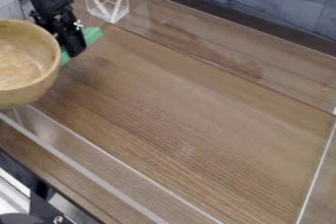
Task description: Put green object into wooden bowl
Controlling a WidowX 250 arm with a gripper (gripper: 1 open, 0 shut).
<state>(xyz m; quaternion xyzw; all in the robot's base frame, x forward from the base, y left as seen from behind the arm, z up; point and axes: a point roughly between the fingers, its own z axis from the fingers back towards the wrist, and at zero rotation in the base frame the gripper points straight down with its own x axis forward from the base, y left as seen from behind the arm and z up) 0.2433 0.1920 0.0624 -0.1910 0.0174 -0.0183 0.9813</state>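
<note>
Green object at ten o'clock of frame, pinched in black gripper, just beside wooden bowl rim, at bowl's two o'clock. Seems lifted off wooden table, though contact hard to judge. Arm descends steeply from eleven o'clock, fingers pointing down, tilted slightly.

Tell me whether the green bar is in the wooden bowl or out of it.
Out. The green bar sits between the gripper's fingers, just past the wooden bowl's right rim, and the hollow holds nothing green.
</note>
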